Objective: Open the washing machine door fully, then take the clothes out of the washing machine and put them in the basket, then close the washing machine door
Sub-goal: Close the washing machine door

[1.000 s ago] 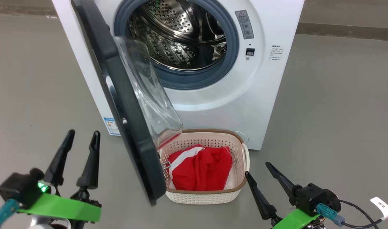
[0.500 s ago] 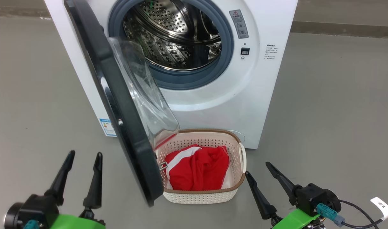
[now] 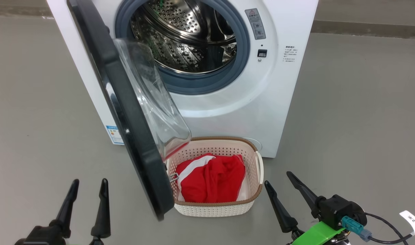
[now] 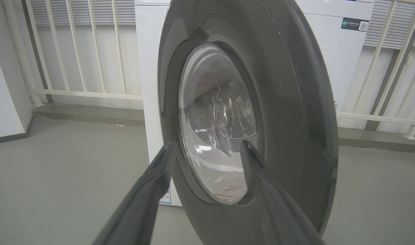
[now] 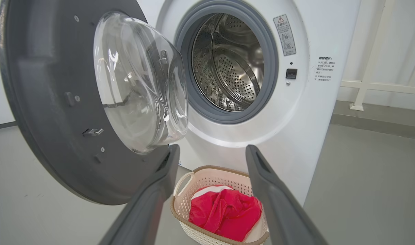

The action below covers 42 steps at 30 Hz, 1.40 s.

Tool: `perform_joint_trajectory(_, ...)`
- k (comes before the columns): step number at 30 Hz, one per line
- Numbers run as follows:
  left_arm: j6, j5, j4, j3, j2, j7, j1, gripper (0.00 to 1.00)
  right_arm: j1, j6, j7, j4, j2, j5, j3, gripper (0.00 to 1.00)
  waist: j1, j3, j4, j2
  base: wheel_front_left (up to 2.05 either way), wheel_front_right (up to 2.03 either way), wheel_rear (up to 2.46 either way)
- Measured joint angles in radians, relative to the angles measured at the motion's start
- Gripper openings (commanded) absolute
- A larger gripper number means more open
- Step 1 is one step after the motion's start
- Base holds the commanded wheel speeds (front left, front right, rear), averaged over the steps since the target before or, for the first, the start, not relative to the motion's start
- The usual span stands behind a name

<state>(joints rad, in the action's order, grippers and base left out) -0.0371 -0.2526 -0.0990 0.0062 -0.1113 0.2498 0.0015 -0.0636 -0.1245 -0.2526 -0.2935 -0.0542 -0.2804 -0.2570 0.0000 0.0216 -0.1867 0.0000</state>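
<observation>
The white washing machine (image 3: 228, 112) stands ahead with its door (image 3: 126, 112) swung out towards me, black rim edge-on and clear window (image 3: 149, 102) bulging right. Bare perforated steel is what I see of the drum (image 3: 190, 37). The red clothes (image 3: 214, 180) with a white stripe lie in the cream basket (image 3: 224, 139), which sits on the floor under the opening. My left gripper (image 3: 89, 182) is open at the lower left, left of the door's edge and facing its outer face (image 4: 296, 102). To the right of the basket (image 5: 175, 211), my right gripper (image 3: 278, 179) is open and empty.
Grey floor spreads to both sides of the machine. A low ledge (image 3: 364, 32) runs along the back, with a white railing (image 4: 75, 51) above it. The door's lower edge hangs over the basket's left end. A cable with a white tag (image 3: 410, 221) trails from my right wrist.
My left gripper has dropped lower and back in the head view, still open. The camera has shifted slightly. The right gripper, door and basket stay as they were.
</observation>
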Motion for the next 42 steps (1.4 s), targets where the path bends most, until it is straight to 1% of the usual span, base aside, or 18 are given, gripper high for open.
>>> perform_joint_trajectory(9, -0.026, 0.044, 0.004, 0.013, 0.033, 0.0, 0.017, 1.0, 0.0, 0.0, 0.0, 0.002, 0.0, 0.0, 0.005, 1.0, 0.0, -0.006, -0.006, 0.0, 0.0, 0.0, 0.0)
perform_joint_trajectory(15, -0.028, 0.066, 0.003, 0.014, 0.045, 0.0, 0.023, 1.0, 0.0, 0.0, 0.0, 0.003, 0.0, 0.0, 0.005, 1.0, 0.0, -0.013, -0.007, 0.0, 0.0, 0.0, 0.0)
perform_joint_trajectory(16, -0.034, 0.067, 0.003, 0.014, 0.046, 0.0, 0.023, 1.0, 0.0, 0.0, 0.0, 0.003, 0.0, 0.0, 0.005, 1.0, 0.0, -0.014, -0.007, 0.0, 0.0, 0.0, 0.0)
perform_joint_trajectory(23, -0.035, 0.075, 0.003, 0.016, 0.058, 0.0, 0.023, 1.0, 0.0, 0.0, 0.0, 0.003, 0.0, 0.0, 0.005, 1.0, 0.0, -0.02, -0.008, 0.0, 0.0, 0.0, 0.0)
perform_joint_trajectory(36, -0.036, 0.086, 0.002, 0.024, 0.062, 0.0, 0.022, 1.0, 0.0, 0.0, 0.0, 0.003, 0.0, 0.0, 0.004, 1.0, 0.0, -0.021, -0.005, 0.0, 0.0, 0.0, 0.0)
perform_joint_trajectory(37, -0.036, 0.085, 0.002, 0.024, 0.063, 0.0, 0.021, 0.76, 0.0, 0.0, 0.0, 0.003, 0.001, 0.0, 0.004, 1.0, 0.0, -0.023, -0.005, 0.0, 0.0, 0.0, 0.0)
perform_joint_trajectory(38, -0.036, 0.079, 0.004, 0.027, 0.063, 0.0, 0.02, 0.24, 0.0, 0.0, 0.0, 0.003, 0.001, 0.0, 0.004, 1.0, 0.0, -0.024, -0.004, 0.0, 0.0, 0.0, 0.0)
perform_joint_trajectory(39, -0.035, 0.071, 0.01, 0.032, 0.064, 0.0, 0.017, 0.0, 0.0, 0.0, 0.0, 0.003, 0.001, 0.0, 0.005, 1.0, 0.0, -0.026, -0.004, 0.0, 0.0, 0.0, 0.0)
perform_joint_trajectory(40, -0.035, 0.064, 0.014, 0.037, 0.064, 0.0, 0.012, 0.0, -0.001, 0.0, 0.0, 0.003, 0.001, 0.0, 0.005, 1.0, 0.0, -0.028, -0.003, 0.0, 0.0, 0.0, 0.0)
perform_joint_trajectory(42, -0.035, 0.007, 0.016, 0.048, 0.066, 0.0, -0.006, 0.0, -0.001, 0.0, 0.0, 0.003, 0.001, 0.0, 0.006, 1.0, 0.0, -0.031, -0.002, 0.0, 0.0, 0.0, 0.0)
